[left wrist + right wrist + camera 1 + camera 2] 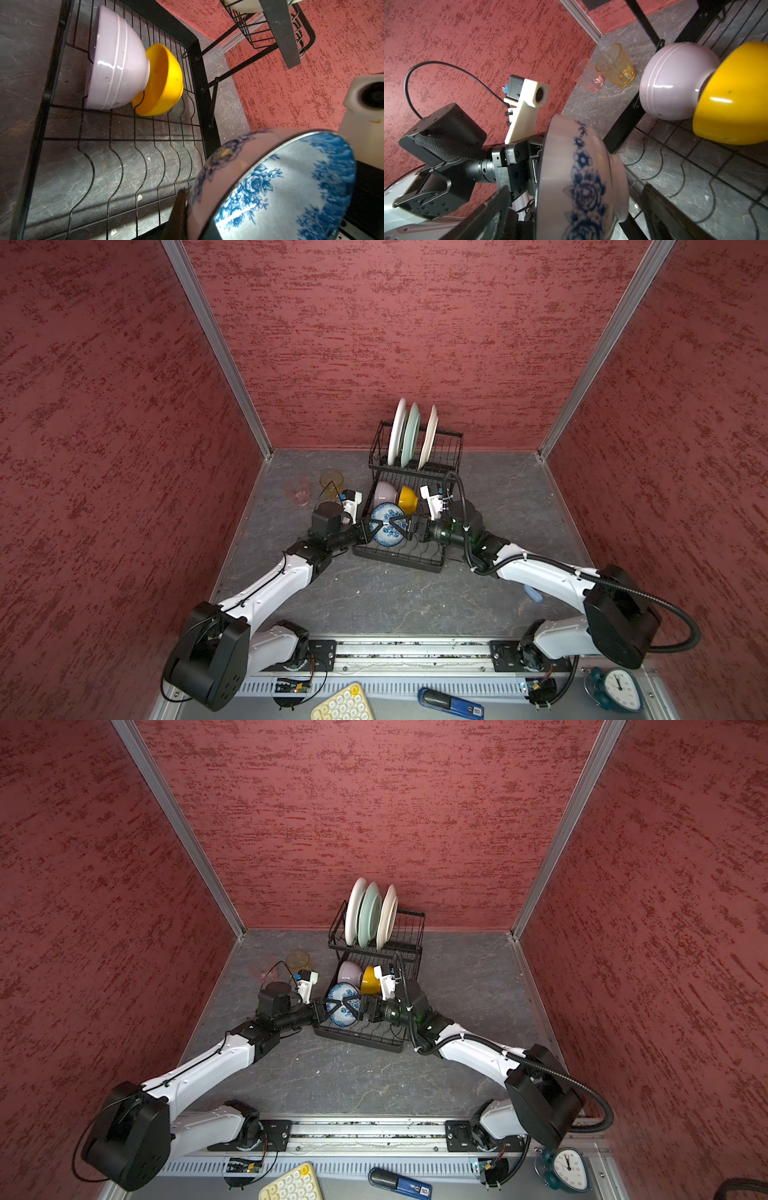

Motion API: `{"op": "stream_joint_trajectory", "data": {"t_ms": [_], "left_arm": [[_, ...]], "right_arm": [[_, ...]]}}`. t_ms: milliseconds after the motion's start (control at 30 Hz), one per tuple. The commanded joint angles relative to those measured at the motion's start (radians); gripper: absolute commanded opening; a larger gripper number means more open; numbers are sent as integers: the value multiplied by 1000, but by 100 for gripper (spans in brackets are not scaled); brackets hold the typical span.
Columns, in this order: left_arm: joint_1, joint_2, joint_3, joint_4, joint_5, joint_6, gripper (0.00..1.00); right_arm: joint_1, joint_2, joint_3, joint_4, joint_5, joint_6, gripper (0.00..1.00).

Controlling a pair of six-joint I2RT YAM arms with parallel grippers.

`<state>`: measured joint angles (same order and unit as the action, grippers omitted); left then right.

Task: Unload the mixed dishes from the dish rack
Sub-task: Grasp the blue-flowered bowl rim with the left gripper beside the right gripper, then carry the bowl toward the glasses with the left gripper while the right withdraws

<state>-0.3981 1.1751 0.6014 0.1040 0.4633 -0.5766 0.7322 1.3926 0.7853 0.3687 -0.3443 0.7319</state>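
A blue-and-white patterned bowl (387, 531) (280, 182) hangs on edge above the low tray of the black dish rack (399, 562). My left gripper (379, 524) (193, 218) is shut on its rim, one finger (180, 209) against the outer wall. My right gripper (398, 526) (575, 207) is open, its fingers (492, 207) straddling the bowl with gaps on both sides. A lilac bowl (383, 491) and a yellow bowl (408, 497) lean in the tray. Three plates, white (397, 431), pale green (411, 435) and cream (429, 437), stand in the raised basket.
An amber tumbler (331, 481) and a pink tumbler (297, 489) stand on the grey table left of the rack. Red walls close in three sides. A keyboard (343, 703), a blue stapler (451, 701) and a clock (619, 689) lie beyond the front rail.
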Motion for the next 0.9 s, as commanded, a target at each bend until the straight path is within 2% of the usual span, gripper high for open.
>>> {"op": "stream_joint_trajectory", "data": {"t_ms": [0, 333, 633, 867], "left_arm": [[5, -12, -6, 40, -5, -15, 0], [74, -4, -4, 1, -21, 0, 0], [206, -34, -31, -39, -70, 19, 0], [251, -96, -33, -137, -147, 52, 0]], "right_arm": [[6, -37, -17, -13, 65, -11, 99], [5, -109, -30, -152, 226, -73, 99], [5, -195, -99, -207, 308, -113, 99], [5, -253, -161, -199, 341, -117, 99]]}}
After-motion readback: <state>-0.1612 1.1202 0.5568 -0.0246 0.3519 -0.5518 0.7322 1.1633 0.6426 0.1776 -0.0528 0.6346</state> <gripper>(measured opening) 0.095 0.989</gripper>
